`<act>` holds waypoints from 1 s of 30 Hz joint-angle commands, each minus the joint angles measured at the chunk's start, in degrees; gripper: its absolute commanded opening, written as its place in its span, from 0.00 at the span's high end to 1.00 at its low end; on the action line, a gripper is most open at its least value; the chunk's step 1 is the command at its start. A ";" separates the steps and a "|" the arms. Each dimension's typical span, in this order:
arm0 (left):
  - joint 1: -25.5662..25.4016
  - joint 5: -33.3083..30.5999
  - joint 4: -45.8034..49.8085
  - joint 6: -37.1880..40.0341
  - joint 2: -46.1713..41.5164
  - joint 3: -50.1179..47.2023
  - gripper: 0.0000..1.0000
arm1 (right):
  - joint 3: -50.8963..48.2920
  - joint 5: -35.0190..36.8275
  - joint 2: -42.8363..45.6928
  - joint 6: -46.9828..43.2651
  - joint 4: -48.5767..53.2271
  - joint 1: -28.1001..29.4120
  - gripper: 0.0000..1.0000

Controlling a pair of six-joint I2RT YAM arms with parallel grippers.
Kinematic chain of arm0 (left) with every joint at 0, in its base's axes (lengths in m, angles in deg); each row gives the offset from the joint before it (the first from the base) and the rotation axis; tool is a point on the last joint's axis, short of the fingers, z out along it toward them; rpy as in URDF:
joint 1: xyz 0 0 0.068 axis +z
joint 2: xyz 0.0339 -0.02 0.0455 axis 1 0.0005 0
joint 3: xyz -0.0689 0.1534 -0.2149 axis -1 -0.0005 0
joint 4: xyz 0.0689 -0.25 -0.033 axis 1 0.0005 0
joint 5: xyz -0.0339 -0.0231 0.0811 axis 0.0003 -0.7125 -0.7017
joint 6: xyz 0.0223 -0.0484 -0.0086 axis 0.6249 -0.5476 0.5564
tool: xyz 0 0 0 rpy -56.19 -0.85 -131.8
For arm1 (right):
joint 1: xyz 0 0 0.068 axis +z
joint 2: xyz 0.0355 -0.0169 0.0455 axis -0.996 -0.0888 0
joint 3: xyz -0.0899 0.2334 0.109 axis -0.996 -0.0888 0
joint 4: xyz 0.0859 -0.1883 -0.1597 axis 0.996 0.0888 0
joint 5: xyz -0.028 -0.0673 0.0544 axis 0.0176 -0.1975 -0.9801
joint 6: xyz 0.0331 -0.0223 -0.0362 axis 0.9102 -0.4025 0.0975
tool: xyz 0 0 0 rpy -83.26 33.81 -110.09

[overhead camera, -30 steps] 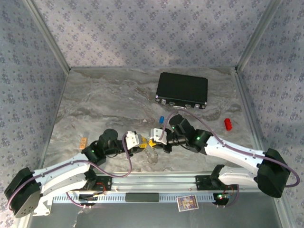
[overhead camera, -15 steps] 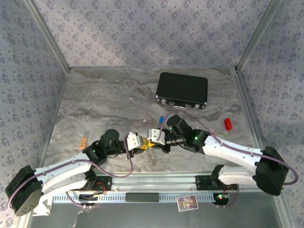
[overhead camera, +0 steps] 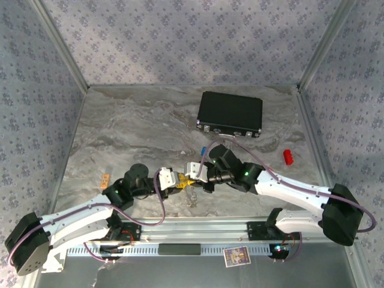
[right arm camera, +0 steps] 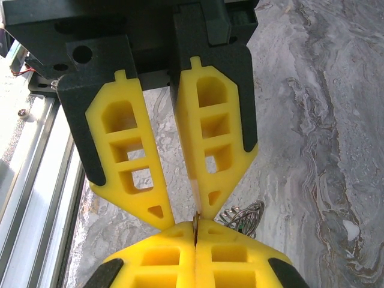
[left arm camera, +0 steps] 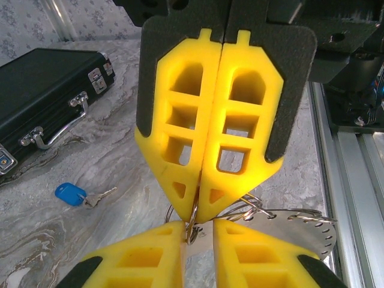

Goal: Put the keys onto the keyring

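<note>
my right tool is clenched tight. a thin bit of wire sits at its seam, which i read as a loop of the keyring, so i judge it pinched there. my left tool is tip to tip w/ it, pads nearly together w/ a narrow gap and ring loops in that gap. can't tell if it's truly clamped or just around them. the rest of the ring hangs below both tools, near the front of the bench.

the blue key lies flat on the bench, apart from the ring, between the tools and the black case. so that one's not threaded yet.

step in hand, imo: steady the ring and pry a loop open. to do it well, keep the right grip firm and unmoving and let the left do small moves only. the wire is thin and springy and prob slips or twists if both pull at once. don't lift high, or a dropped ring bounces.

room: the metal rail is just behind the tools, so no backing up much. fwd there's open bench up to the key, and the case is beyond that. a red thing sits off to the right, well apart. the open room is fwd and left.
</note>
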 commanded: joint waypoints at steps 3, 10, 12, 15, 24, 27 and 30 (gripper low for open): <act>-0.42 1.60 -1.35 0.61 1.00 -0.12 0.89 | 1.83 -2.41 -0.45 1.27 -2.23 0.41 1.00; -0.37 -0.13 -1.38 1.47 1.79 0.66 1.00 | 1.76 -4.03 0.19 0.66 -0.46 -0.11 0.92; -0.58 -1.95 -0.62 1.92 1.08 0.75 1.00 | 2.55 -2.59 0.93 -1.06 4.01 -0.69 0.66; -0.88 -3.85 1.26 2.73 -0.41 1.24 1.00 | 3.40 2.99 2.87 -4.09 12.01 -1.65 0.60; -1.32 -3.63 7.07 3.38 -0.49 4.68 1.00 | 6.23 5.47 3.58 -6.00 16.60 -0.47 0.71; -1.51 -3.58 9.59 3.13 -0.31 6.34 1.00 | 6.73 5.26 2.50 -6.36 14.92 0.08 0.74; -1.52 -3.54 12.19 2.53 -0.36 7.97 1.00 | 6.93 4.25 1.51 -6.78 13.18 0.69 0.73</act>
